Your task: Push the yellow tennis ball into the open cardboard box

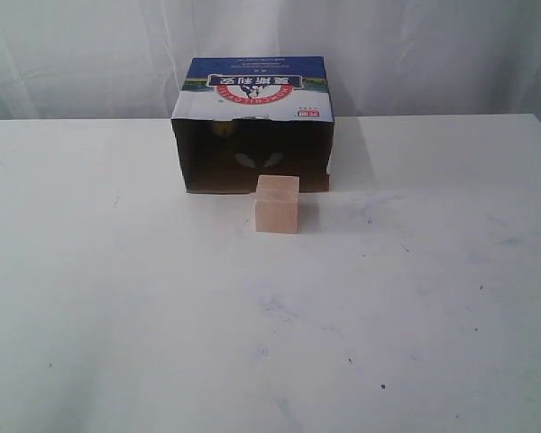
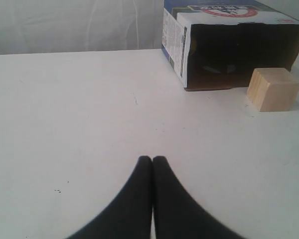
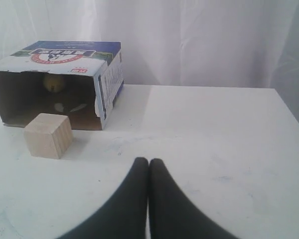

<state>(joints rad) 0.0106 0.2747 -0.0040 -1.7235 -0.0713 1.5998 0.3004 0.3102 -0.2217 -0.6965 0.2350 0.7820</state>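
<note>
Fingers (image 2: 142, 174) of our left gripper (image 2: 152, 162) are pressed together, and our right gripper (image 3: 148, 163) is closed the same way, holding nothing. Farther out on the white table (image 1: 388, 298), a wooden block (image 1: 277, 205) sits just before the box (image 1: 252, 86); the yellow ball (image 3: 54, 82) lies deep inside it.

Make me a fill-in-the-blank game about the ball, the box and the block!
1. The yellow tennis ball sits ____ the open cardboard box.
2. The wooden cube stands on the table in ____ of the box's opening.
3. The left claw and the right claw are both ____, holding nothing.
Missing words: inside; front; shut.
</note>
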